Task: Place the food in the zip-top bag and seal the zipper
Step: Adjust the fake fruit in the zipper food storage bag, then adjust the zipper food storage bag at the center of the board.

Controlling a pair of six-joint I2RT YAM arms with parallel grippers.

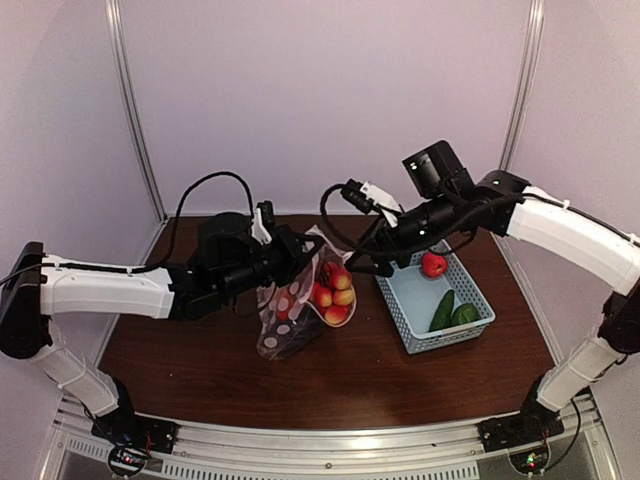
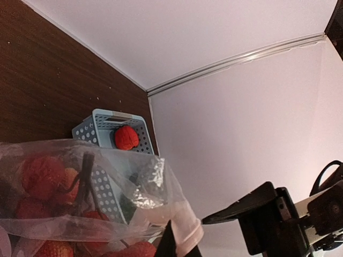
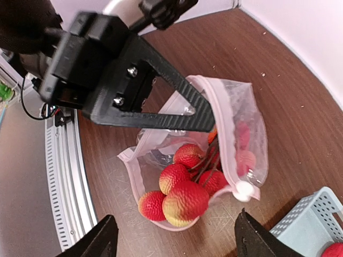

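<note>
- Pale, bare walls [image 1: 320, 100] enclose a dark wood counter [image 1: 200, 370].
- The left gripper [image 3: 206, 122] reaches in from the left. Its fingers are pressed tight together on the rim of the zip-top bag [image 1: 285, 320], holding the mouth up and open.
- The right gripper [image 3: 177, 233] hangs above the gap between bag and basket. Its fingers are spread wide with nothing between them.
- The zip-top bag sits mid-counter and sags where it is not held. It looks like thin, light, slippery film that will fold under any push, so the firmer mouth edge is likely the best place to take hold.
- A light-blue basket [image 1: 420, 335] stands just right of the bag.
- Several red round pieces [image 3: 179, 193] of the food already lie inside the bag.
- In the basket, one red piece [image 1: 433, 264] lies at the far end and a green cucumber and a shorter green piece at the near end.
- These are probably light and hard. The round one may roll, and a cucumber is best pinched across its middle.
- The zipper [image 3: 222, 134] runs open along the mouth. Its small white slider tab [image 3: 244, 190] sits at one end and will need a fine pinch.
</note>
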